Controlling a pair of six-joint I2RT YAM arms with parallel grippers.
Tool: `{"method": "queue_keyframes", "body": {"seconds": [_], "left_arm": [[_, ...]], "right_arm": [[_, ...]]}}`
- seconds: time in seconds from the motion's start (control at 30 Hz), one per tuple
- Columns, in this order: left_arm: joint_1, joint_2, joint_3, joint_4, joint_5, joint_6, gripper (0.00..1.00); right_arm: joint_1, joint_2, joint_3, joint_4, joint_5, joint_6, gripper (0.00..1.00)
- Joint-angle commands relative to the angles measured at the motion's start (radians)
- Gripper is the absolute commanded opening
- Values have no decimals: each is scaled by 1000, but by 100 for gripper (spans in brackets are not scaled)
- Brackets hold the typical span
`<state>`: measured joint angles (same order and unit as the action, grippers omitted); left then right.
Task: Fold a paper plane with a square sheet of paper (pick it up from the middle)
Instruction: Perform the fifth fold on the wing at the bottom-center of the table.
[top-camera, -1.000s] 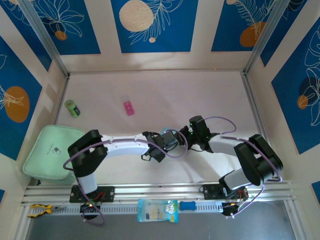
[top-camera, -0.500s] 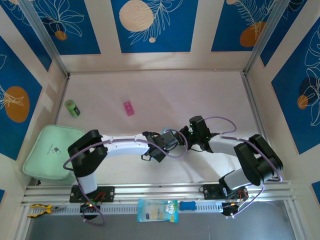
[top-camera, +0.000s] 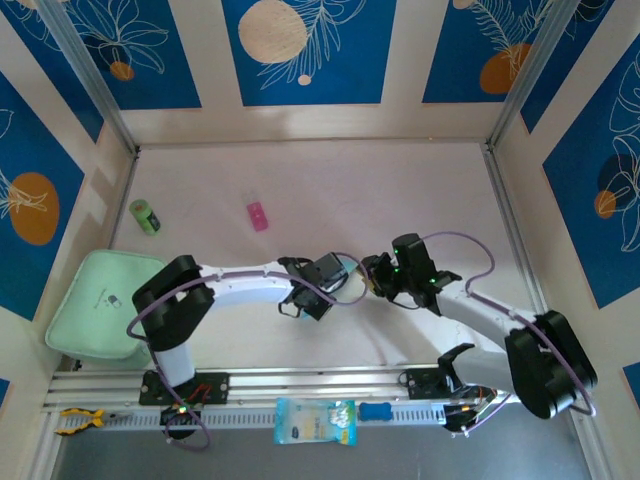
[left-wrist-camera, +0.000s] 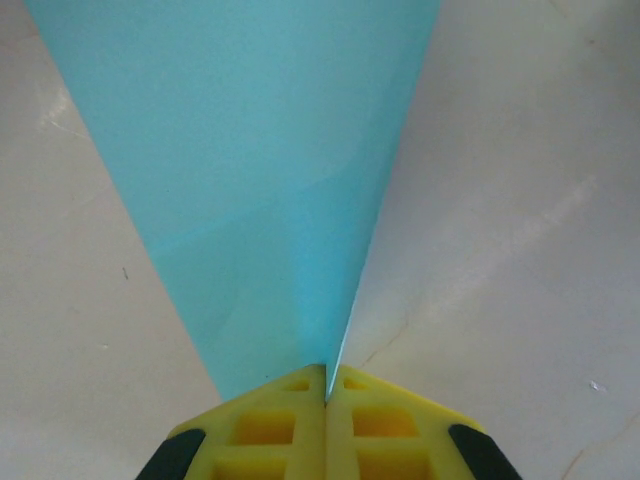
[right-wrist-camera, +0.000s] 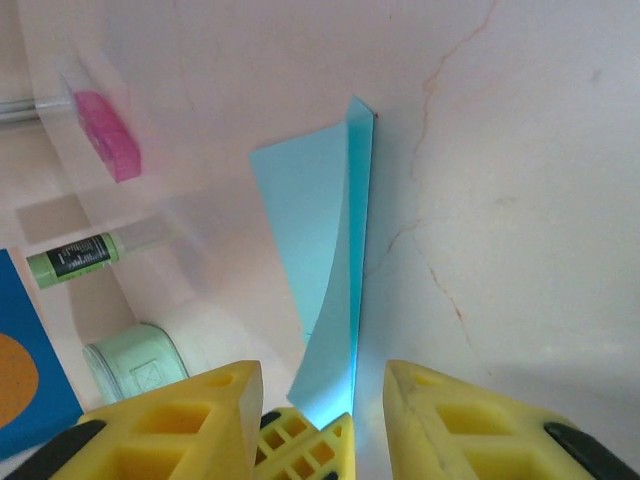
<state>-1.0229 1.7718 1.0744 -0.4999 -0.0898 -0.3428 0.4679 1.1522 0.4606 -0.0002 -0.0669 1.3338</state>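
Left gripper (left-wrist-camera: 325, 398) pinches the paper plane (left-wrist-camera: 250, 150), bare table (left-wrist-camera: 520, 200) either side of its jaws. Right gripper (right-wrist-camera: 320, 385), clamped a second ago, now stands parted astride the fold

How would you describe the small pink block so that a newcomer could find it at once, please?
Start at the pale table, in its far left half beyond both arms. The pink block lies there, apart from a green tube to its left. Its bright pink colour and rectangular shape set it apart from that round tube and from the cyan paper pinched in the left tool.
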Motion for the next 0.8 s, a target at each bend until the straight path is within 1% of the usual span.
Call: {"method": "queue_keyframes", "body": {"seconds": [0.0,0.13,0.3,0.5,0.63,0.77], "left_arm": [[32,-37,-24,42,128,-7,0],[62,-40,-43,66,185,-21,0],[81,-50,-55,95,249,-16,0],[117,-57,-83,153,364,-22,0],[147,-57,-106,199,444,-30,0],[171,-54,-129,242,499,-49,0]], "right_arm": [[-17,-84,-34,-124,51,-31,38],[-26,-177,-73,-147,64,-23,41],[-29,-239,-108,-133,49,-22,42],[-26,-244,-120,-100,13,-43,42],[-22,-233,-132,-40,-15,-67,41],[3,-217,-138,29,-23,-117,38]]}}
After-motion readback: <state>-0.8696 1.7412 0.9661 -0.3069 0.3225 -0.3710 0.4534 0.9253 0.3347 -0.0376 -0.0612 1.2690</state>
